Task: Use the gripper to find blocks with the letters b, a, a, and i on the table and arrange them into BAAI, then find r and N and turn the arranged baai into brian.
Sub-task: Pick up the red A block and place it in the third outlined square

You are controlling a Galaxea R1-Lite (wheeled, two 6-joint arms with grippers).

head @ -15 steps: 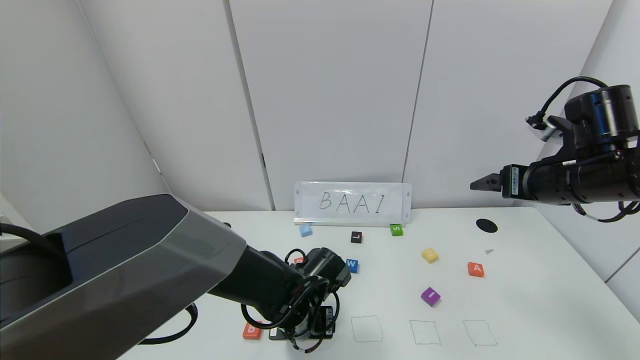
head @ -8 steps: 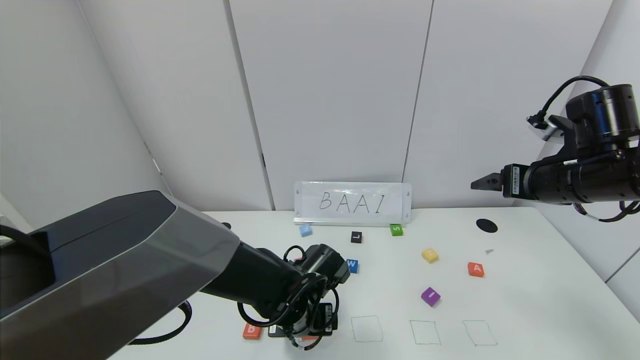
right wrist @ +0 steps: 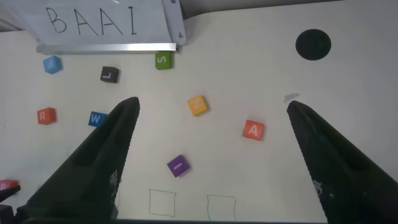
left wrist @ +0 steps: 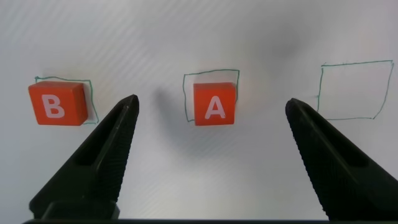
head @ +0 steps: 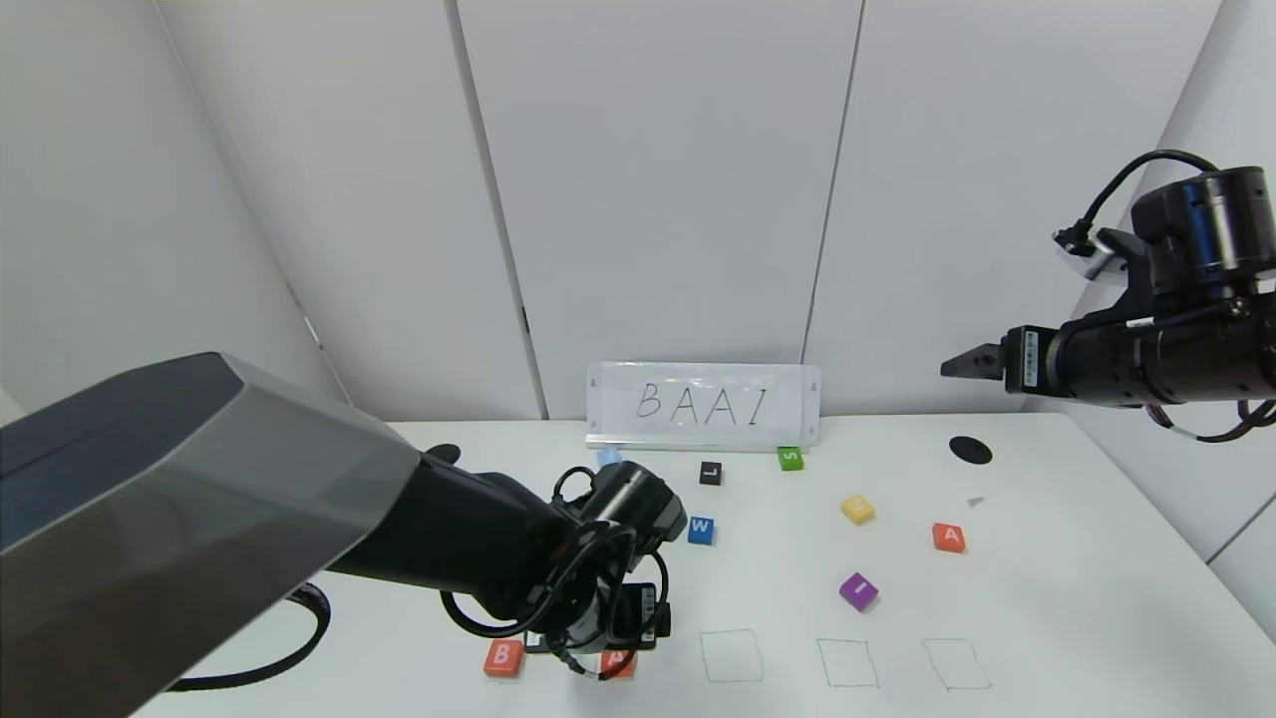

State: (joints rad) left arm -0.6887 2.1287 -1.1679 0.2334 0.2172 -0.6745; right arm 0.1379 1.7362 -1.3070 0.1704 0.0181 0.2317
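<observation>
Left gripper [left wrist: 211,124] open above first A [left wrist: 215,104], just placed beside B [left wrist: 56,105]; right gripper [right wrist: 211,118] open, idle. Next: second A [head: 949,538], far right.

Rear wall [head: 648,179]: pale grey panels, divided by thin vertical seams. Side walls of the same finish angle in at both sides. Lighting even and diffuse. A white name sign [head: 704,404] stands against the rear wall.
</observation>
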